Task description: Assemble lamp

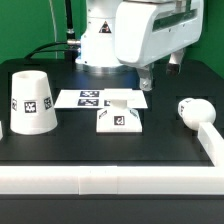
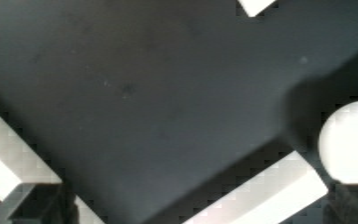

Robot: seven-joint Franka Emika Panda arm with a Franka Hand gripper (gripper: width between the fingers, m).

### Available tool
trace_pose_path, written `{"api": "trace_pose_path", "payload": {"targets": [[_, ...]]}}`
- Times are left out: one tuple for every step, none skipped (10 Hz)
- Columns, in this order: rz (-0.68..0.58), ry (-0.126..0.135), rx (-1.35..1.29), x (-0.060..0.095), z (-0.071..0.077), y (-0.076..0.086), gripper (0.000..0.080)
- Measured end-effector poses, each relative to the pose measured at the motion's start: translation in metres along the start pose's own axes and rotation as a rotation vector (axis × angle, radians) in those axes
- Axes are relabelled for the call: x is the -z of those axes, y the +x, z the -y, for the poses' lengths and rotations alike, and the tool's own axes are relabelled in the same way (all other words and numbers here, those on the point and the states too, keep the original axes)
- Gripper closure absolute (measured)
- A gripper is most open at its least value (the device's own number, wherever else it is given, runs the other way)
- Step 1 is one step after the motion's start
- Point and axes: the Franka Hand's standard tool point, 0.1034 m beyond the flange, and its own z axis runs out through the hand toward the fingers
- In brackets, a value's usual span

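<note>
**Lamp parts lie apart on the desk**

On the black desk [image 1: 70,140], the shade [image 1: 32,102] stands upright, wide end down, at the exterior view's left. The square base [image 1: 120,119] lies mid-desk, just in front of the marker board [image 1: 98,98]. The bulb [image 1: 190,110] lies at the right, apart from both. The fingers [image 1: 147,76] hang behind the base; they stand wide.

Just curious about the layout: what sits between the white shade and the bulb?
In the exterior view, the square lamp base stands between the shade and the bulb, with the marker board just behind it.
</note>
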Motion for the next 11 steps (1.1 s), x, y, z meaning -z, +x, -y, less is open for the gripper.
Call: {"api": "trace_pose_path", "payload": {"targets": [[0.0,0.0,0.0,0.0,0.0,0.0,0.01],[0.0,0.0,0.0,0.0,0.0,0.0,0.01],[0.0,0.0,0.0,0.0,0.0,0.0,0.01],[0.0,0.0,0.0,0.0,0.0,0.0,0.01],[-0.001,0.0,-0.005,-0.001,0.001,-0.003,0.01],[0.004,0.002,-0.018,-0.004,0.009,-0.021,0.01],[0.008,0.001,-0.027,-0.006,0.018,-0.04,0.01],[0.008,-0.001,-0.036,-0.009,0.024,-0.058,0.01],[0.006,-0.004,-0.04,-0.012,0.028,-0.071,0.01],[0.008,-0.001,-0.057,-0.016,0.031,-0.075,0.01],[0.007,-0.002,-0.067,-0.015,0.031,-0.074,0.01]]}}
